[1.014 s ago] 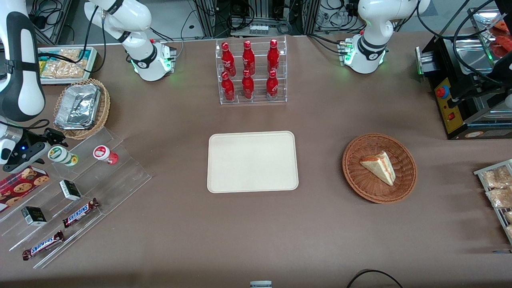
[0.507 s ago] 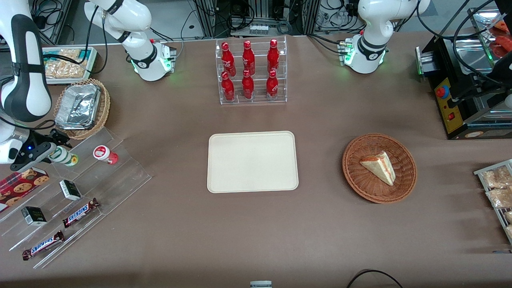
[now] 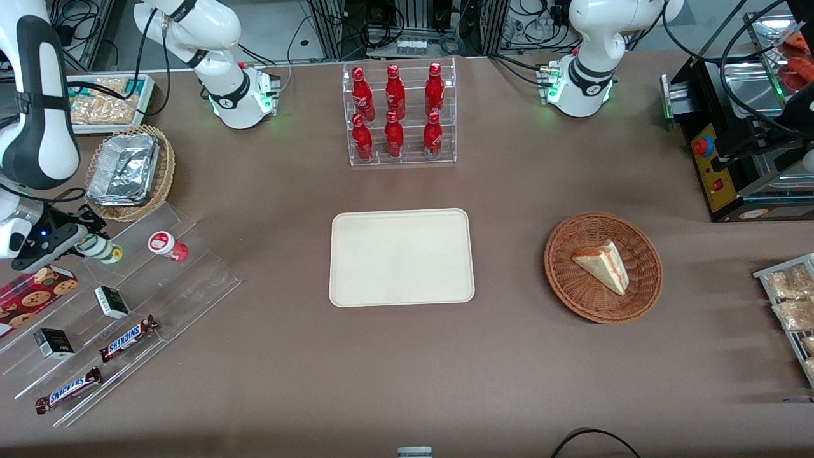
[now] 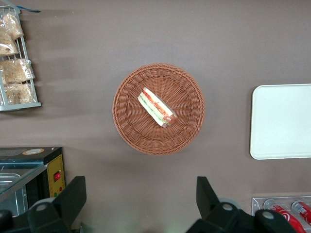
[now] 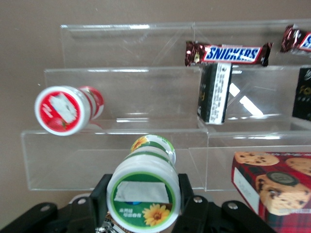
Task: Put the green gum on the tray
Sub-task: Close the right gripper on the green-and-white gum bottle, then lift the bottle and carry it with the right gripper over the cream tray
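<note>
The green gum [image 3: 105, 252] lies on its side on the top step of the clear acrylic shelf [image 3: 197, 280], toward the working arm's end of the table. My right gripper [image 3: 89, 245] is at its lid end. In the right wrist view the black fingers [image 5: 98, 195] press both sides of the green-and-white lid of the gum [image 5: 144, 191], so the gripper [image 5: 143, 200] is shut on it. The cream-beige tray [image 3: 400, 257] lies flat at the table's middle, bare, and its edge shows in the left wrist view [image 4: 282, 121].
A red-lidded gum canister [image 3: 166, 245] lies beside the green one on the next step down. Snickers bars [image 3: 127, 337] and small dark boxes [image 3: 111, 301] sit on the lower steps, and a cookie box on the top step. A wicker basket with foil trays [image 3: 130, 172] stands close by.
My gripper closed on the green gum's lid end. The canister shifted very slightly. Nothing else moved.
</note>
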You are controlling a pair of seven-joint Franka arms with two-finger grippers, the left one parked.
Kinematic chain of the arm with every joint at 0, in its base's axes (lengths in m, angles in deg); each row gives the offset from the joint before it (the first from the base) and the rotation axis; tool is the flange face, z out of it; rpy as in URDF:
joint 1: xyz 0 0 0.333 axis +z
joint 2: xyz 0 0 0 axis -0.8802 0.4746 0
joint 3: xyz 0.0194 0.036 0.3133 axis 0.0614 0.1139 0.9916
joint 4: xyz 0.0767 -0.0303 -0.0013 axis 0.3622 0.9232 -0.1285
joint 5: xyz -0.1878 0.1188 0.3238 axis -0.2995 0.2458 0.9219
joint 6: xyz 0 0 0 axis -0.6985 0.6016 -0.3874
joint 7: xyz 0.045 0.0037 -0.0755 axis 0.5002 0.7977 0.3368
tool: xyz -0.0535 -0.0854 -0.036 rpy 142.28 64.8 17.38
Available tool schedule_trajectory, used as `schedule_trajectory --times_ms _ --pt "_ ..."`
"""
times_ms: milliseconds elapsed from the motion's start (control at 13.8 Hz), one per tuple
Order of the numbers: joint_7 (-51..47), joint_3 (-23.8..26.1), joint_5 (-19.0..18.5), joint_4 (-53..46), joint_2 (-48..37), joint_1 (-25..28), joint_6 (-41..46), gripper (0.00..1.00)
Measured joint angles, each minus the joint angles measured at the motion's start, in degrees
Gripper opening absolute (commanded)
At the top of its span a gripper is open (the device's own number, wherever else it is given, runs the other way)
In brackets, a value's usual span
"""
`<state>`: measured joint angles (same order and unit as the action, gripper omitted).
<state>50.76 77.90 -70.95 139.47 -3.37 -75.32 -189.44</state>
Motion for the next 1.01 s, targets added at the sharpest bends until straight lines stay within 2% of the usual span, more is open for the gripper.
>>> schedule_trajectory --times_ms 290,507,1014 --pt "-7.28 0.33 0.0 -7.53 -0.38 5.1 8.84 0.0" --pt "-15.54 0.51 0.01 -8.95 -0.31 10.34 10.04 0.0" --pt "-46.29 0.81 0.02 -9.87 2.56 28.75 10.04 0.0"
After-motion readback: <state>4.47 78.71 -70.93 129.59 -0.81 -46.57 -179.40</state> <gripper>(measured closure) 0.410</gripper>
